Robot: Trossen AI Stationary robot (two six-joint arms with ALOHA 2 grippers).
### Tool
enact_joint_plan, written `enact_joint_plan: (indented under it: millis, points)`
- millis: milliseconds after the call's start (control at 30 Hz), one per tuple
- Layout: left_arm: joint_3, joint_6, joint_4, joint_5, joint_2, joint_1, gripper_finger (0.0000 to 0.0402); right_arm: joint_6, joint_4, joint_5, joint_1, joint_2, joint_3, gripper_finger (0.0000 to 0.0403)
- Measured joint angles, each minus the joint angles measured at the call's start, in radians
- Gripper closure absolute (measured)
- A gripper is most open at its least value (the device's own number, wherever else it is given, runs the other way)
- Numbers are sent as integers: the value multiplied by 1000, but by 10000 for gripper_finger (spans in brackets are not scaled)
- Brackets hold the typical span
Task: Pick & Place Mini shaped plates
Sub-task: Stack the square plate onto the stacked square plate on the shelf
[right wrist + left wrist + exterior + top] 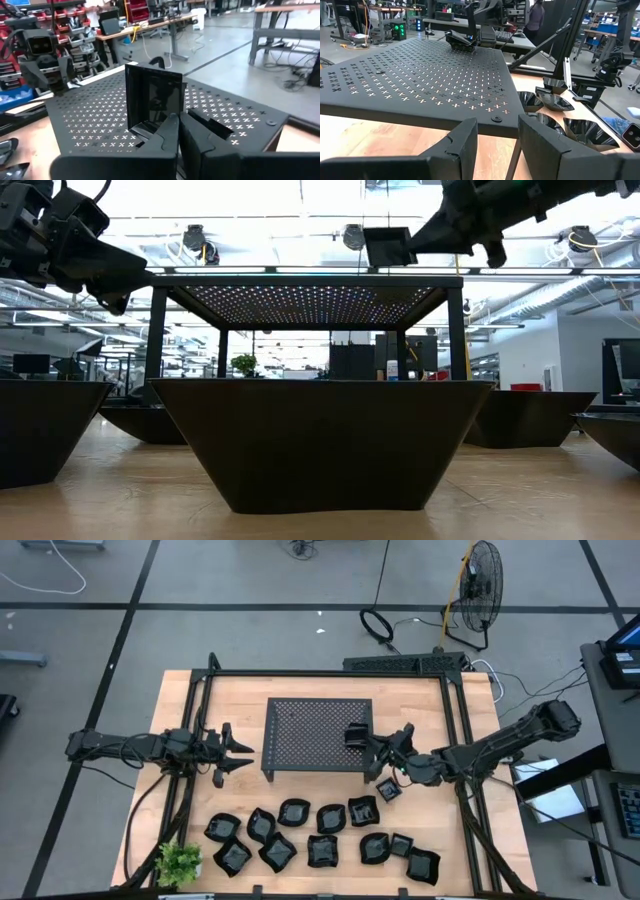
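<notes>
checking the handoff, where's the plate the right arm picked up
In the high view the small square plate is pinched in the right gripper, over the right edge of the perforated rack.

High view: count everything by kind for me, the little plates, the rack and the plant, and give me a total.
Mini shaped plates lying on the tabletop: 12
Mini shaped plate held in the right gripper over the rack: 1
Mini shaped plate lying on the rack: 1
Black perforated rack: 1
Green plant: 1
Total: 16
</notes>
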Motion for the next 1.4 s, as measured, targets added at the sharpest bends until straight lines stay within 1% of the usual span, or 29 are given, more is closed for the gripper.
enact_joint_plan:
  millis: [133, 267, 667, 1133, 1333, 1400]
  points:
    - [0, 0, 0, 0, 0, 0, 256, -18, -1, 50, 24, -4, 0, 403]
    - [0, 0, 0, 0, 0, 0, 256, -13, -10, 65, 37, -3, 0, 403]
    - [0, 0, 0, 0, 0, 0, 256, 79, -11, 51, 38, 56, 0, 403]
    - [0, 0, 0, 0, 0, 0, 256, 50, -27, 54, 38, 56, 0, 402]
    - [0, 0, 0, 0, 0, 0, 256, 49, -27, 55, 37, 56, 0, 388]
    - [0, 0, 0, 0, 0, 0, 256, 49, -27, 74, 36, 56, 0, 381]
